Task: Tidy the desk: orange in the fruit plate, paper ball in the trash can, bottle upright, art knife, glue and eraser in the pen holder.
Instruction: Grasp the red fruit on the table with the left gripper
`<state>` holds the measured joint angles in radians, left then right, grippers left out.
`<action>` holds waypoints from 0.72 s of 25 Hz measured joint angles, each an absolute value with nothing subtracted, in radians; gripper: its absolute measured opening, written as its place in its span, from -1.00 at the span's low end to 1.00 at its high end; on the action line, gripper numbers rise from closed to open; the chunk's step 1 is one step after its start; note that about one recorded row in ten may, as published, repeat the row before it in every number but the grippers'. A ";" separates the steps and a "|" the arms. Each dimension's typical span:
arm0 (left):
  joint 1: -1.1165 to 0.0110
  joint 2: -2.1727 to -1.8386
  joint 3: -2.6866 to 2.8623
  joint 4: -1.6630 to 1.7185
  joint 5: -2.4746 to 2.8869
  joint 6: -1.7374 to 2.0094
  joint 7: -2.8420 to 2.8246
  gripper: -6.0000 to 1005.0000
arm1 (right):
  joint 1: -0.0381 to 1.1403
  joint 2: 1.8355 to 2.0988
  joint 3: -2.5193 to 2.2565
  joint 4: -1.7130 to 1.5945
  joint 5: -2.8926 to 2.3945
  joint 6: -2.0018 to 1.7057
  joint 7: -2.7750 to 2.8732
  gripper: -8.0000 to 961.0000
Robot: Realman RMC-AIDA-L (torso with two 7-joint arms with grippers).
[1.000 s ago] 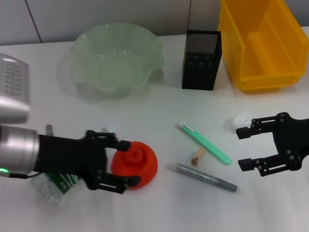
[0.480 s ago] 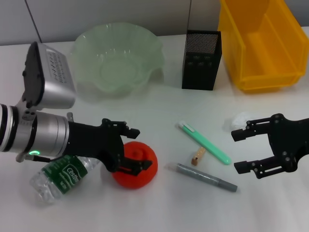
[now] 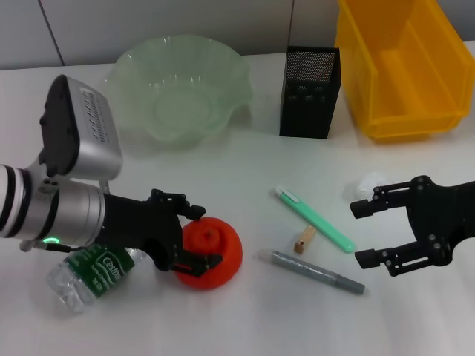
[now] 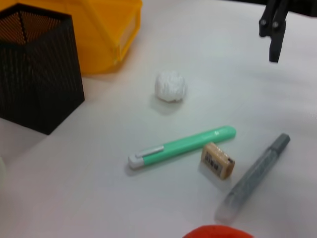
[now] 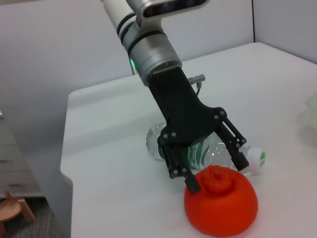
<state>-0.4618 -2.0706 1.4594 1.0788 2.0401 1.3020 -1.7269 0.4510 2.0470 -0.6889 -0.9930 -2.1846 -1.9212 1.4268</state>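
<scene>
Left end effector [image 3: 194, 237] low over the worktop [image 3: 245, 178], fingers spread apart around the orange [image 3: 211, 251], not clamped; bottle [image 3: 89, 271] lying just behind. Right end effector [image 3: 367, 233] spread apart, empty, beside paper ball [image 3: 369, 182]

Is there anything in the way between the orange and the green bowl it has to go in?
Nothing visible is. The orange sits on the table between the open fingers of the left gripper, and only bare tabletop lies between it and the fruit plate farther back. The bottle lies off to the side.
</scene>
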 joint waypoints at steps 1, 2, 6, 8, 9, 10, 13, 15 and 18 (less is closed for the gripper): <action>-0.462 -2.072 1.479 1.080 2.050 1.286 -1.727 0.48 | 0.451 2.049 -0.689 -0.994 -2.185 -1.922 1.428 0.58; -0.462 -2.072 1.479 1.080 2.050 1.286 -1.727 0.48 | 0.451 2.049 -0.689 -0.994 -2.185 -1.922 1.428 0.58; -0.459 -2.071 1.512 1.082 2.057 1.251 -1.725 0.46 | 0.451 2.051 -0.689 -0.995 -2.185 -1.927 1.434 0.58; -0.459 -2.070 1.515 1.082 2.059 1.250 -1.725 0.46 | 0.451 2.051 -0.689 -0.996 -2.185 -1.928 1.435 0.58; -0.459 -2.070 1.516 1.082 2.061 1.250 -1.725 0.46 | 0.451 2.051 -0.689 -0.997 -2.185 -1.928 1.436 0.58; -0.459 -2.070 1.516 1.082 2.065 1.249 -1.725 0.45 | 0.451 2.051 -0.689 -0.997 -2.184 -1.928 1.436 0.58; -0.456 -2.072 1.519 1.084 2.079 1.248 -1.725 0.44 | 0.451 2.051 -0.689 -0.997 -2.184 -1.925 1.436 0.58; -0.454 -2.072 1.519 1.087 2.078 1.248 -1.725 0.26 | 0.451 2.051 -0.689 -0.997 -2.184 -1.921 1.436 0.58; -0.448 -2.072 1.516 1.098 2.074 1.248 -1.724 -0.02 | 0.451 2.052 -0.689 -0.997 -2.183 -1.921 1.434 0.58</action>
<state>-0.4481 -2.0724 1.5160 1.0979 2.0738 1.2477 -1.7245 0.4510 2.0524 -0.6888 -0.9971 -2.1830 -1.9211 1.4337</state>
